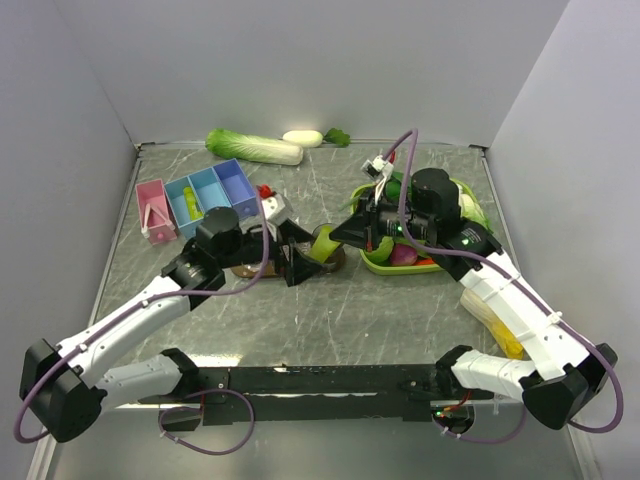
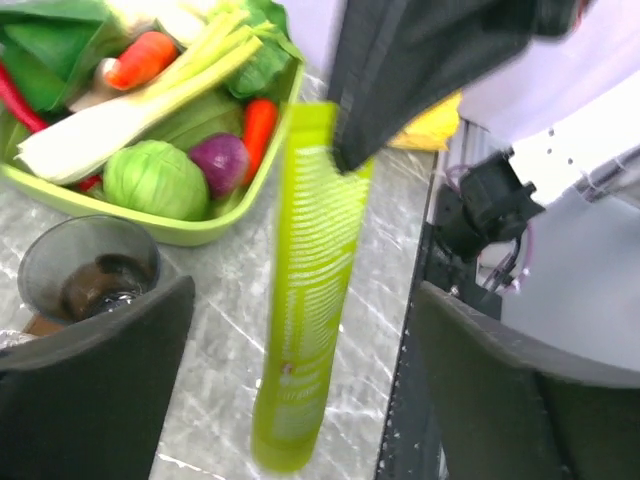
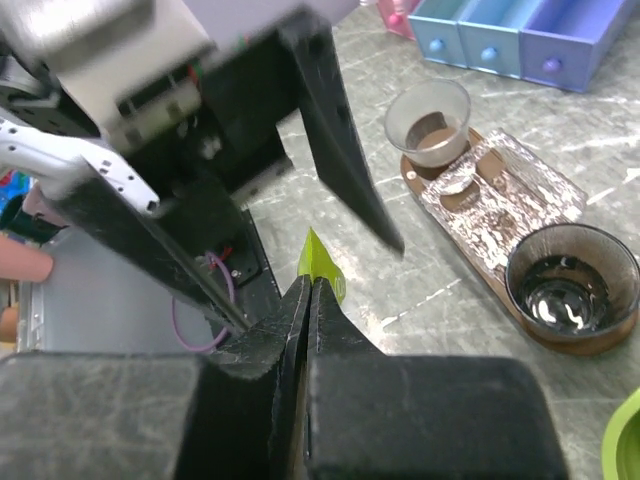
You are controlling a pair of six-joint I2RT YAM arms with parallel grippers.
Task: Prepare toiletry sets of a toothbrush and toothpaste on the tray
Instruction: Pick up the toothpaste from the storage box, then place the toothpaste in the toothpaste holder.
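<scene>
Toothpaste [image 2: 310,290], a flat lime-green plastic tube tapering to a crimped end, hung upright in the air just beside the tray [image 3: 485,272], an elongated oval board of dark brown wood, and was not yet on it. The right end effector [image 3: 305,300] was pinched shut on the thin crimped top of the toothpaste, with only a green sliver showing past its closed fingers. The left end effector [image 2: 305,295] stood wide, its 2 black fingers [image 2: 100,390] flanking the tube's lower half and apart from it on both sides.

On the tray stood a pale see-through plastic tumbler [image 3: 428,120] and a smoky dark tumbler [image 3: 572,283], with a crinkled clear wrapper [image 3: 490,200] between them. Whether that wrapper held a toothbrush I could not tell.

The hold looked slim. The tube's whole length dangled below a pinch on its flat tip, so a quick swing toward the tray could set it rocking or let it slide out. If the left arm drew away at an angle, 1 of its fingers could knock the tube and twist it in the pinch. Lowered off-centre, the rounded lower end could catch a tumbler rim and tip that tumbler, or the tube could land on the grey marbled surface [image 1: 300,320] beside the tray.
</scene>
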